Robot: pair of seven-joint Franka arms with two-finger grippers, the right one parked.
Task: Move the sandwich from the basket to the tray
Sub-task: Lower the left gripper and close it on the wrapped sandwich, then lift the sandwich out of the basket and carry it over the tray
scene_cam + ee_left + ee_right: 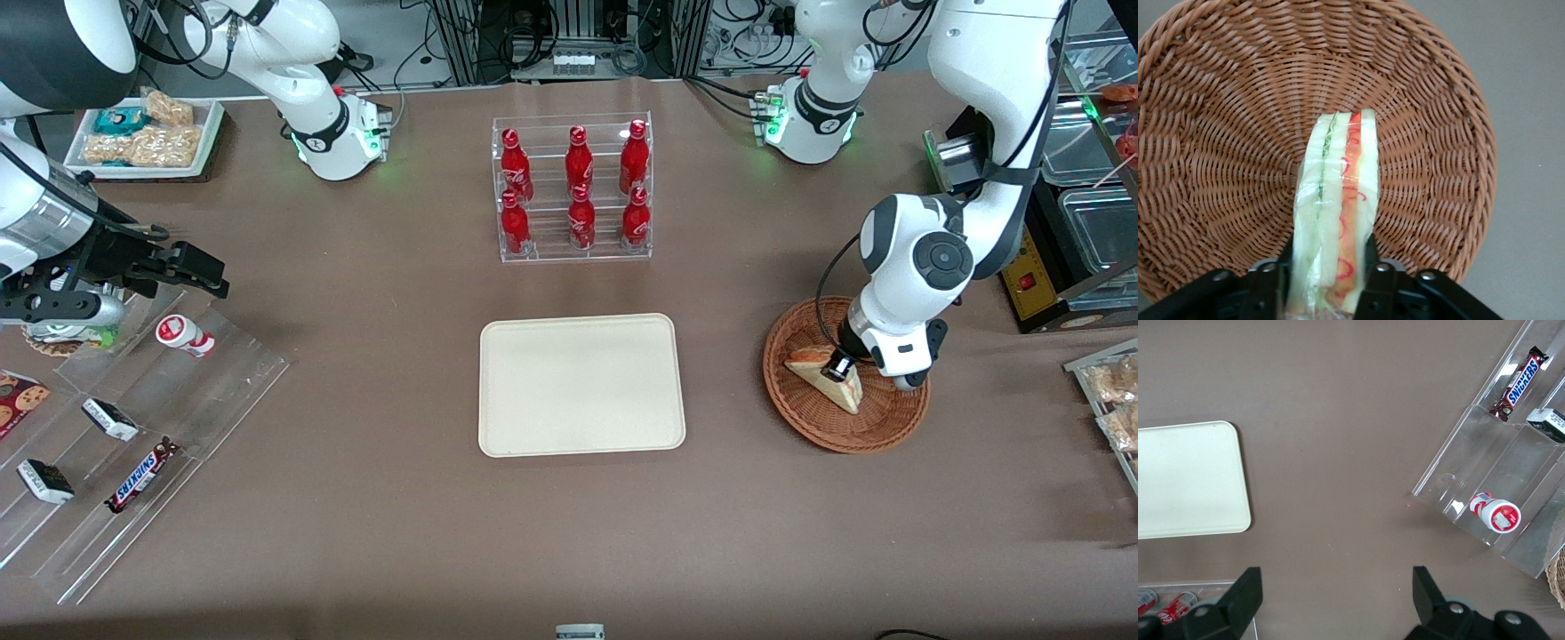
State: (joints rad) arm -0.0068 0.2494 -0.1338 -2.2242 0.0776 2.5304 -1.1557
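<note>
We are clamping our pincer [1328,283] on the sandwich [1336,213] lying in the basket [1218,133] near the surface's working-arm edge, and we are risking the slick wrap slipping free before the tray [582,384].

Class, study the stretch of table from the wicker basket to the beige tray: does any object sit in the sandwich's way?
Nothing visible does. The gripper sits in the basket, jaws closed on the sandwich. Only bare brown table lies between the basket and the tray; the bottle rack stands farther from the front camera, off that line.
</note>
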